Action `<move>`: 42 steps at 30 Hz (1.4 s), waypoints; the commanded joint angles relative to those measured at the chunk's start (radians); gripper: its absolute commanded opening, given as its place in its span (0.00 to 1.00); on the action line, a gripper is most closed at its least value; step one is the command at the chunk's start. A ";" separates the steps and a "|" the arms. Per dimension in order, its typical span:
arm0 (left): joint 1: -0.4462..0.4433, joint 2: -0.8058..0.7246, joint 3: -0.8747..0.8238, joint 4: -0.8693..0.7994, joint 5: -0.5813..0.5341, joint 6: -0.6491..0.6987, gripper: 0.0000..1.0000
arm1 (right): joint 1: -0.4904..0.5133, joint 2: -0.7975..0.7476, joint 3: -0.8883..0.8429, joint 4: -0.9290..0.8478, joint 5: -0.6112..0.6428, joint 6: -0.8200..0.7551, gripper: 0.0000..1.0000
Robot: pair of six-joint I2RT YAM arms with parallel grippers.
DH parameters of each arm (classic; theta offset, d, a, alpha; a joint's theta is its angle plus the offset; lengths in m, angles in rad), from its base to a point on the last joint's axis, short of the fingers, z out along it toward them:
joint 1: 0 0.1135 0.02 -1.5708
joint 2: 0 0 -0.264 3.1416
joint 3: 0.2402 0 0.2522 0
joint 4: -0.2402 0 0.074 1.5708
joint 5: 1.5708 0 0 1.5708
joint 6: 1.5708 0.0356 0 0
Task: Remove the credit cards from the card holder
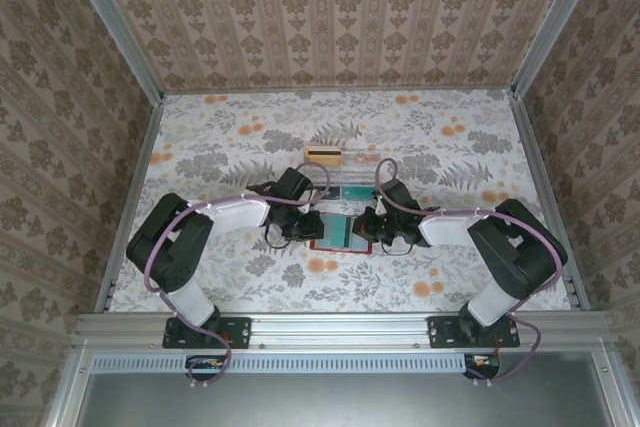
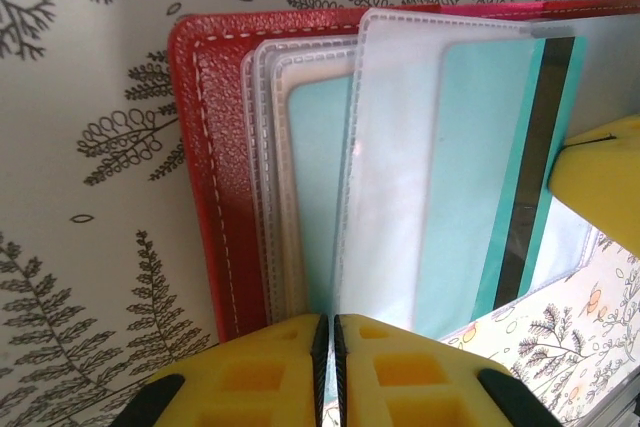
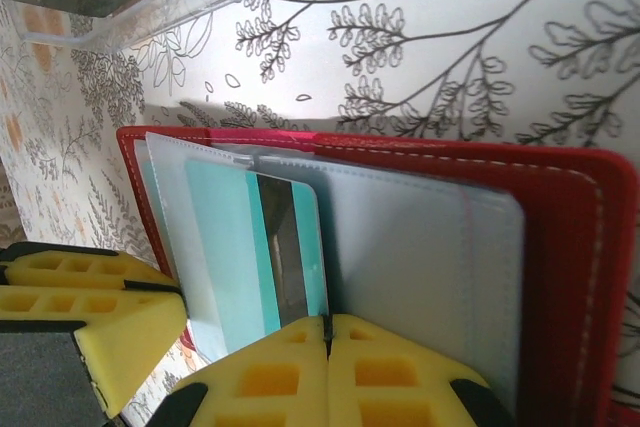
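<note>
Currently, on the left of the top view, the left gripper (image 1: 303, 227) is reaching in toward the middle of a floral table (image 1: 220, 147). In its own wrist view its yellow jaws are standing almost together, pinching the near edge of a clear sleeve (image 2: 395, 147).

Just to its right, the wallet (image 2: 205, 147) is lying open and flat with its red cover down. Its plastic pages are fanning out like leaves of a book. A teal card (image 2: 470, 177) with a dark stripe is sitting inside one of them, most of it showing through the plastic.

Further right, the right gripper (image 3: 327, 332) is pressing its jaws fully together at that card's near edge. I cannot tell whether it is gripping the card, the plastic or both. The two grippers are working just beside each other over the wallet.

Beyond the wallet, toward the far side of the table, a tan card (image 1: 322, 155) with a dark stripe is lying in a clear tray (image 1: 362, 173).

The task is looking partly done. Some cards are lying outside the wallet, while the teal one is waiting to be drawn out. I cannot tell whether the other pages are hiding more cards.
</note>
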 commanded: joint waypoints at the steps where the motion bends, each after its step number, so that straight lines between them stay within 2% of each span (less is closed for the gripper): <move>1: 0.006 0.034 -0.020 -0.038 -0.023 0.000 0.15 | -0.007 -0.006 -0.019 0.009 -0.044 -0.023 0.08; 3: 0.007 0.033 -0.017 -0.038 -0.020 0.002 0.14 | -0.006 0.015 -0.016 0.052 -0.064 -0.006 0.18; 5: 0.006 0.036 -0.014 -0.039 -0.019 0.001 0.10 | -0.001 0.032 -0.011 0.082 -0.069 0.006 0.21; 12: 0.003 0.041 -0.012 -0.036 -0.017 0.000 0.09 | 0.014 0.075 0.017 0.087 -0.062 0.009 0.22; 14: 0.003 0.040 -0.014 -0.038 -0.017 0.000 0.09 | 0.014 0.074 0.013 0.086 -0.056 0.010 0.20; 21: 0.007 0.033 -0.020 -0.048 -0.024 0.006 0.08 | -0.009 0.032 -0.018 0.041 -0.038 -0.019 0.02; 34: 0.018 0.032 -0.013 -0.064 -0.021 0.017 0.08 | -0.134 -0.145 -0.139 -0.090 -0.052 -0.116 0.02; 42: 0.029 -0.023 0.019 -0.084 -0.006 0.025 0.11 | -0.170 -0.358 -0.077 -0.325 -0.034 -0.260 0.00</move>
